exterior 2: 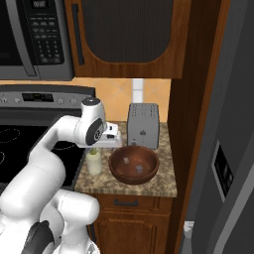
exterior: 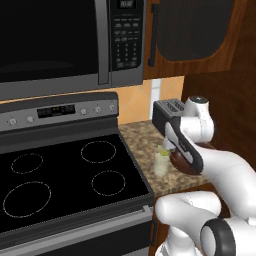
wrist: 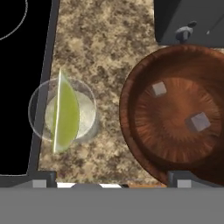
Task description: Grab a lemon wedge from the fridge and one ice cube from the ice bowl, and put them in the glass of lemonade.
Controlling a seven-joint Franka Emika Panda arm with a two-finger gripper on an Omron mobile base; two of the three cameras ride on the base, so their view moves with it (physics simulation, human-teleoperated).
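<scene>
The claw (wrist: pixel 107 181) is hanging with its fingers spread apart, gripping nothing. Below it to one side, the yellow-green lemon wedge (wrist: pixel 65 114) is resting across the small clear glass of lemonade (wrist: pixel 62 110). To the other side, two pale ice cubes (wrist: pixel 200 121) are lying in the round reddish-brown wooden bowl (wrist: pixel 131 92), with the grey steel toaster (exterior 2: pixel 143 125) beyond.

The robot's arm (exterior 2: pixel 44 163) is built of thick, rounded, glossy white segments that swell at each joint like smooth capsules. Dark grey to black rings and discs mark the joints, one large ring low on the body (exterior: pixel 218 239) and a round dark cap on the side of the upper link (exterior 2: pixel 94 133). A long black strip runs along the white forearm shell (exterior: pixel 185 147). No cables or screws can be made out.
</scene>
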